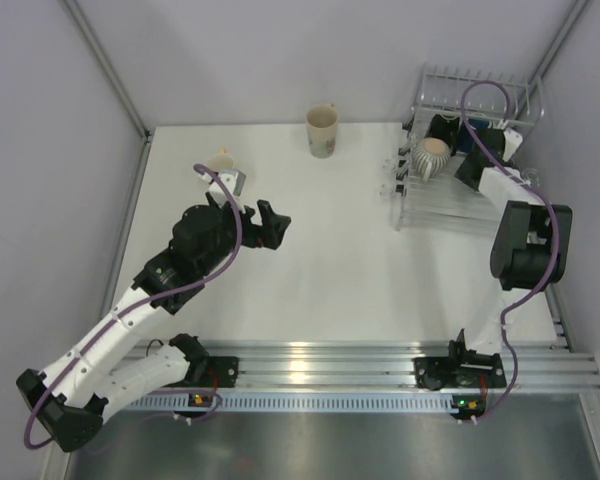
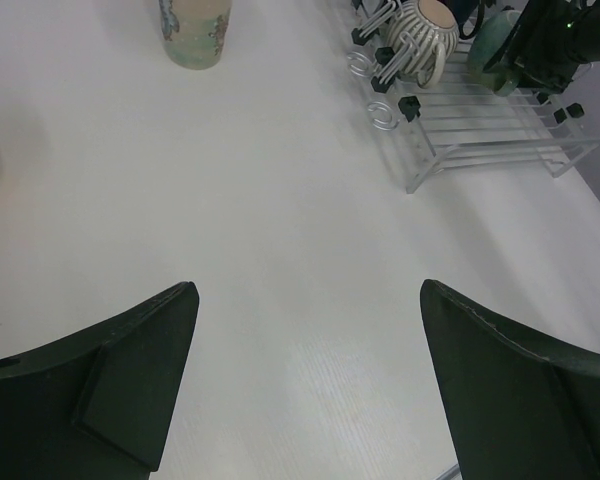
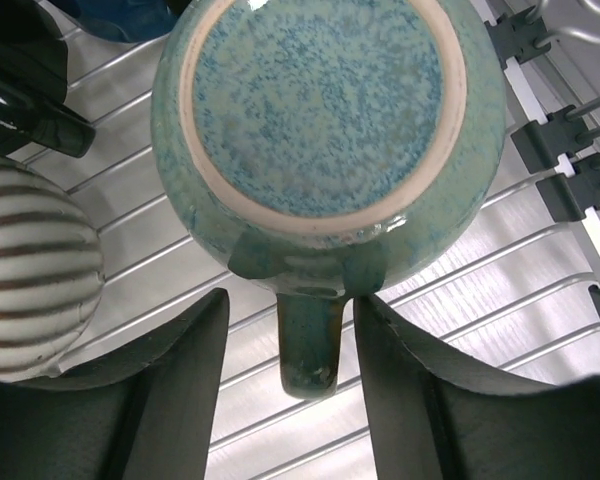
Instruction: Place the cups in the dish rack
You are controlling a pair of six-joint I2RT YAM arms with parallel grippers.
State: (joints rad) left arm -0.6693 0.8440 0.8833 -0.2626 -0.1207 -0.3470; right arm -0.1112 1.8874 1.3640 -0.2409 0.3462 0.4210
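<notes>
The dish rack (image 1: 450, 205) stands at the far right. My right gripper (image 3: 290, 298) is over it, its fingers either side of the handle of the upside-down teal-green cup (image 3: 325, 110), with a slim gap on each side. The grey ribbed cup (image 3: 30, 280), black cup (image 3: 20, 90) and dark blue cup (image 3: 120, 15) lie in the rack beside it. My left gripper (image 1: 265, 228) is open and empty over the table's middle. The tall cream cup (image 1: 322, 130) stands at the back. The yellow cup (image 1: 220, 162) sits behind my left arm, partly hidden.
Grey walls close in the table at left, back and right. The rack (image 2: 490, 130) has black-tipped tines along its left side. A metal rail (image 1: 330, 365) runs along the near edge by the arm bases.
</notes>
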